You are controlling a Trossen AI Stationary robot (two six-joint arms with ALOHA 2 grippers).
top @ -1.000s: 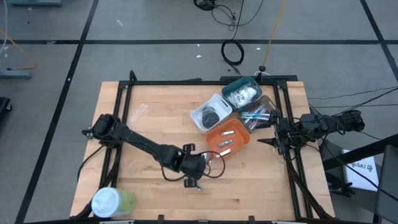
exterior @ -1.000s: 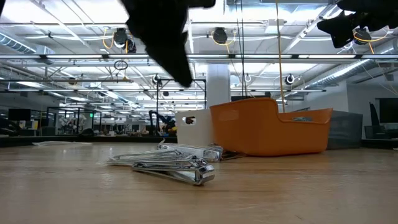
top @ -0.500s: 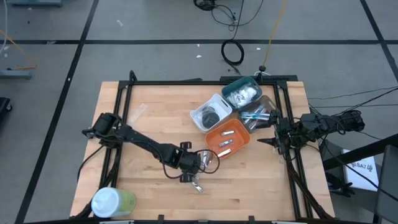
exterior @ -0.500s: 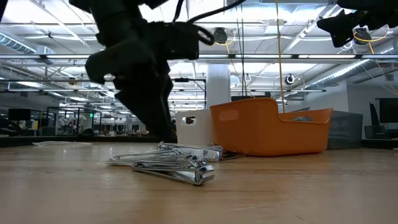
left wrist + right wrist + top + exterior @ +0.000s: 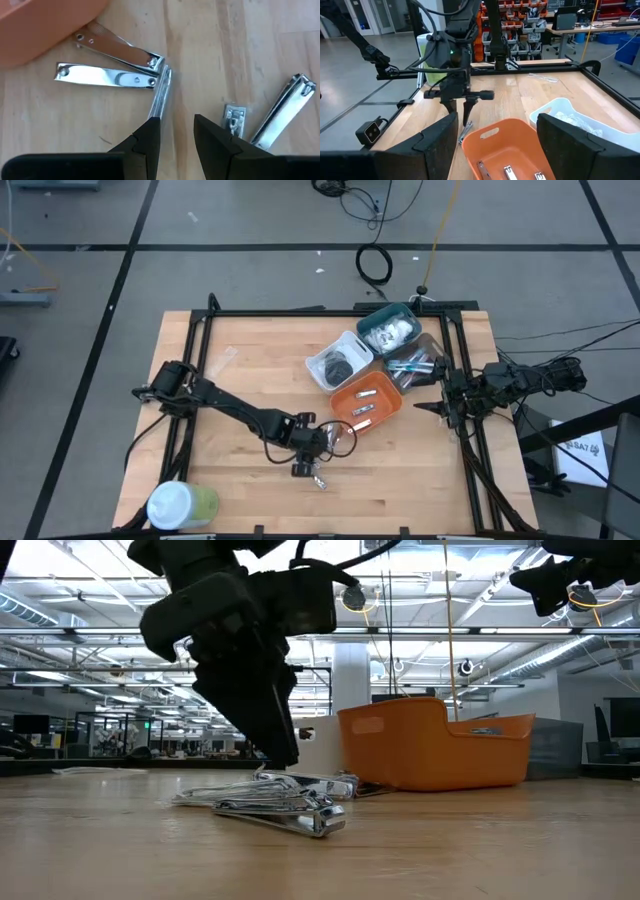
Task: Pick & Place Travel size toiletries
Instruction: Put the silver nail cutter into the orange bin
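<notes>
Several silver nail clippers lie flat on the wood near the orange bin (image 5: pixel 365 402). Three clippers (image 5: pixel 110 77) fan out beside the bin and two more (image 5: pixel 280 117) lie apart. My left gripper (image 5: pixel 176 120) stands open and slants down just over the table, bare wood showing between its fingers. In the low view my left gripper (image 5: pixel 282 755) comes down right behind the clipper pile (image 5: pixel 280 805). My right gripper (image 5: pixel 495 135) waits open and level over the table's right edge (image 5: pixel 440 405). My left gripper has one fingertip (image 5: pixel 152 125) at the near end of a clipper standing on its edge (image 5: pixel 161 95). The finger covers that end, so I cannot tell whether it touches. Nothing sits between the two fingers.
Behind the orange bin stand a white bin (image 5: pixel 340 362) with a dark disc, a teal bin (image 5: pixel 390 330) with white packets and a dark bin (image 5: pixel 418 365) with blue-white sticks. A large white-and-green cylinder (image 5: pixel 180 505) lies at the near left corner.
My left gripper has come down from well above the table to just over the clippers and has tipped a little on the way. The clippers have stayed where they were.
</notes>
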